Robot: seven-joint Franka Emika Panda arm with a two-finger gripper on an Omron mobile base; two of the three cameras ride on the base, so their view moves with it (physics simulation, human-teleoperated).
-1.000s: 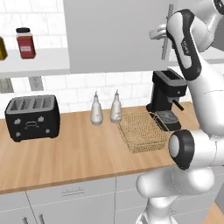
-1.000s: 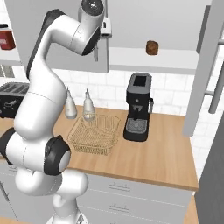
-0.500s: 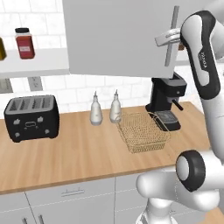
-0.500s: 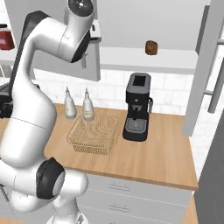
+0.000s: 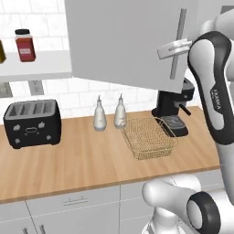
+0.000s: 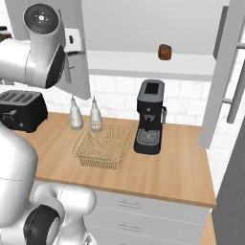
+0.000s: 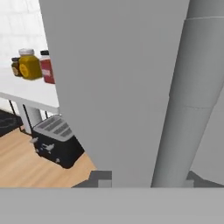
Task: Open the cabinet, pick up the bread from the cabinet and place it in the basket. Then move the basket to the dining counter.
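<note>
1. The bread, a small dark-brown bun, is seen on the white shelf inside the cabinet, high on the wall above the coffee machine.
2. The cabinet is judged largely opened: the right door is swung far out, and the left door is swung out over the worktop, so the shelf with the bread is exposed.
3. The left door's handle, a long vertical bar, is met by the gripper at about mid-height. In the hand view the same handle is seen very close, rising between the two dark finger tips.
4. The jaws appear to be set around the bar, one finger on each side. Whether they are pressing on it or merely standing beside it cannot be told from these pictures.
5. The bread is well apart from the fingers, off to the robot's right and deeper in the cabinet, at much the same height.
6. The basket, of thin golden wire, is seen empty on the wood worktop, just beside the coffee machine and in front of two small white bottles.
7. Further out, a black toaster stands on the worktop, and jars are seen on an open shelf.
8. By this judgement, only the opening step is near done. Left to do: the handle released, the bread picked up, placed in the basket, and the basket carried to the dining counter.
</note>
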